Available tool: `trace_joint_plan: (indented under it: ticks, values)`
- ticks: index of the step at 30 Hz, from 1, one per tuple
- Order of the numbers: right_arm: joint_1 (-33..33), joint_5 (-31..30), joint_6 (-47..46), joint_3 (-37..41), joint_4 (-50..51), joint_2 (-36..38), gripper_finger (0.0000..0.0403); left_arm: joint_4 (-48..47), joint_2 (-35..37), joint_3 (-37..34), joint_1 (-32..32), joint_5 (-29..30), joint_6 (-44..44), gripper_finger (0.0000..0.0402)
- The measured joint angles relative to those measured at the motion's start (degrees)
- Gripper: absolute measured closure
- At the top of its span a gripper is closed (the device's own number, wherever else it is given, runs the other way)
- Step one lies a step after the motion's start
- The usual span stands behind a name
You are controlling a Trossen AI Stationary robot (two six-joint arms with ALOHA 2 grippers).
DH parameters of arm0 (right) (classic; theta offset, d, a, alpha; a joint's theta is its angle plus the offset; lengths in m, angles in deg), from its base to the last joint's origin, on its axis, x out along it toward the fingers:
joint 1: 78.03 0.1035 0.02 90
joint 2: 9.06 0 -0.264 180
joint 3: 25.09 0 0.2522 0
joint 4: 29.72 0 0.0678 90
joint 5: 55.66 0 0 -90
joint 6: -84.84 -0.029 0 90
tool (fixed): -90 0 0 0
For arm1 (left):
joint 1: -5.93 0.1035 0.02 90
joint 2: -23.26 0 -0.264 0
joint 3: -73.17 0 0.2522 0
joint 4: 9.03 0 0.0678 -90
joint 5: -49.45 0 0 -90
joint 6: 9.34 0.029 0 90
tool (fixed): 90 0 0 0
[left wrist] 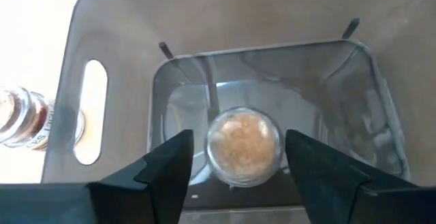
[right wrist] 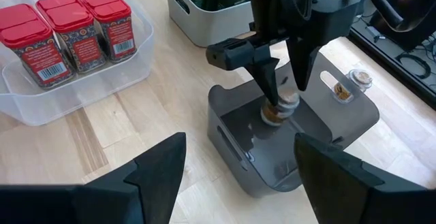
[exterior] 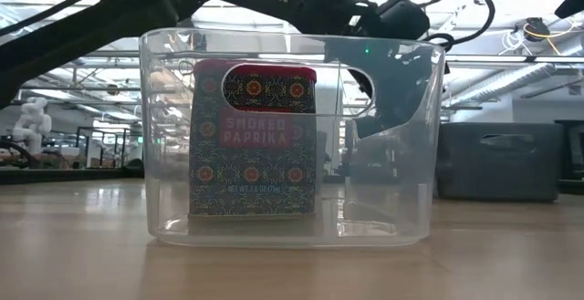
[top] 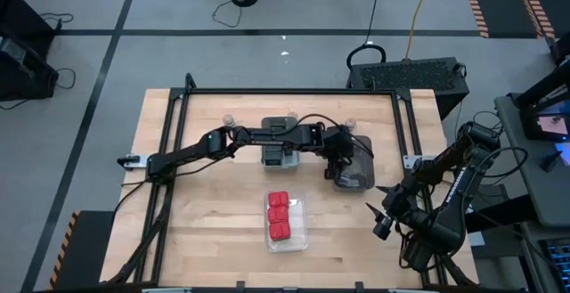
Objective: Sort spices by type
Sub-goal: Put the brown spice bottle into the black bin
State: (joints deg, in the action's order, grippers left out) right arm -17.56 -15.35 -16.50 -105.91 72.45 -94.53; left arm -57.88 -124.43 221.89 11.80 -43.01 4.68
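Left gripper (right wrist: 279,81) reaches down into the dark tray (right wrist: 231,115), a round jar (right wrist: 276,112) between its fingers.
The fingers are open, clear of the jar's sides. Red tins (right wrist: 68,30) stand in the clear tray (right wrist: 41,105). Right gripper (right wrist: 238,173) waits near, fingers apart.

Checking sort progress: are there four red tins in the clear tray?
No, the clear tray holds three red tins.

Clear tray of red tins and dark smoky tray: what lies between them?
Nothing: bare table top separates the clear tray from the dark tray, in the right wrist view.
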Motion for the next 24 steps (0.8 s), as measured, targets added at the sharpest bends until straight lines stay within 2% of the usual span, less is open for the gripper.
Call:
trace_joint_plan:
  ticks: [8,17,21,24]
  values:
    - [0.00,0.04,0.00,0.00,-0.07,0.00,0.0145,0.06,0.18,0.00,-0.27,3.43,1.82,0.0105]
    - [0.00,0.15,0.02,0.00,-0.12,0.00,0.0145,0.05,7.24,0.07,-1.75,3.27,3.10,0.0103]
    - [0.00,0.17,0.04,0.00,-0.47,0.00,0.0145,-6.11,12.60,-0.02,-1.29,3.28,4.57,0.0103]
    - [0.00,0.20,0.45,0.00,-1.07,0.00,0.0145,-14.49,17.76,0.09,0.58,3.35,4.89,0.0103]
